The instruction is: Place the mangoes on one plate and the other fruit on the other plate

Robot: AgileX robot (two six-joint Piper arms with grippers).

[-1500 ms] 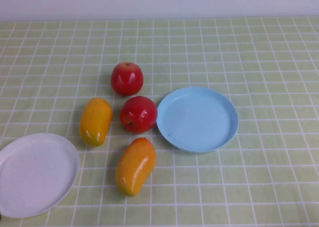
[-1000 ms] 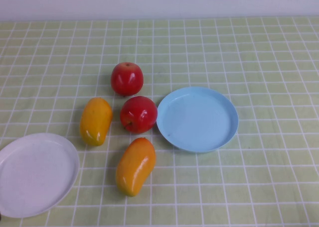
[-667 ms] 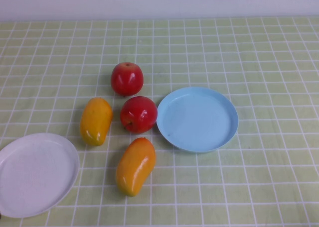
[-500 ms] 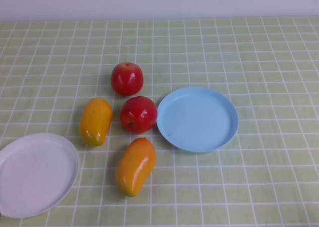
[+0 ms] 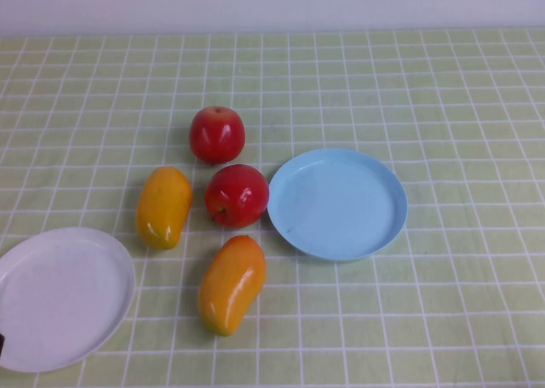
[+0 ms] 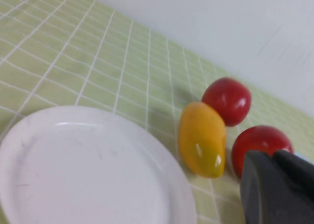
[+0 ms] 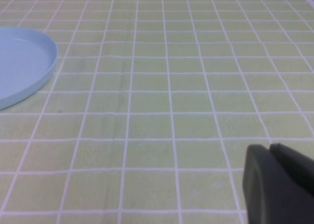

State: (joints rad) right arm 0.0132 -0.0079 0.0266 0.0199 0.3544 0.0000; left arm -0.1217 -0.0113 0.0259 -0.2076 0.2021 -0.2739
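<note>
Two red apples (image 5: 216,134) (image 5: 237,196) sit left of the empty light blue plate (image 5: 337,205). One mango (image 5: 163,207) lies left of the nearer apple, and the other mango (image 5: 231,283) lies in front of it. The empty white plate (image 5: 60,299) is at the front left. My left gripper (image 6: 271,155) hovers shut and empty over the near side of the white plate (image 6: 88,170), facing a mango (image 6: 202,139) and both apples (image 6: 227,100) (image 6: 260,143). My right gripper (image 7: 269,148) is shut and empty over bare cloth, right of the blue plate (image 7: 22,67).
A green checked cloth (image 5: 443,99) covers the whole table, with a white wall along the far edge. In the high view only a dark sliver of the left gripper (image 5: 2,347) shows at the left edge. The right arm is outside that view.
The dark sliver of my left gripper at the lower left edge of the high view has crept slightly upward and grown. The fruit and plates have not moved.
</note>
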